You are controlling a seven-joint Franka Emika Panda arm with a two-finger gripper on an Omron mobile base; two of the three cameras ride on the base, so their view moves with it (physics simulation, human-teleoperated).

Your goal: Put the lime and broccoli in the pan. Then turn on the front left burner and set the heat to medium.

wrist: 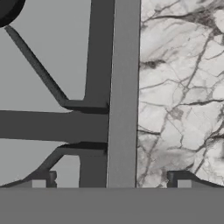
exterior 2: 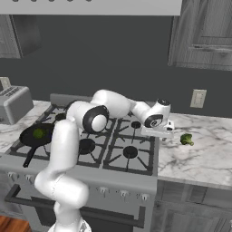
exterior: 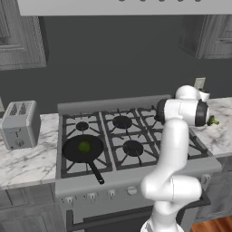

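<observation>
Lime [exterior: 84, 146] is seen lying in the middle of the pan [exterior: 72, 153], a small yellowish-green ball with black pan floor open all round it. The pan is set on the front left burner [exterior 2: 28, 144] of the stove [exterior: 136, 177], and its long straight handle is pointed toward the stove's front edge, slanted a little to the right, with the tip reaching the front rim. The burner cap itself is hidden under the pan. Broccoli [exterior 2: 186, 139] is found on the marble counter [exterior 2: 199, 158] right of the stove, well apart from the pan, with bare marble on every side of it; which way its stalk points cannot be made out.

The gripper [exterior 2: 164, 135] is held over the stove's right edge, where steel meets marble, between the pan and the broccoli and much nearer the broccoli. Its fingers [wrist: 43, 179] are spread wide apart, with nothing between them. In the hand view the grate bars [wrist: 52, 124] and the stove's steel rim are seen below one fingertip and marble below the other.

The other burners right of the pan are uncovered. A row of knobs [exterior: 93, 196] is set along the stove's front panel below the pan handle. A toaster [exterior: 19, 124] stands on the counter left of the stove, well clear of the pan. An outlet [exterior 2: 198, 98] is fixed to the dark wall behind the broccoli. No legible writing or marking is seen on the knobs or the toaster.
</observation>
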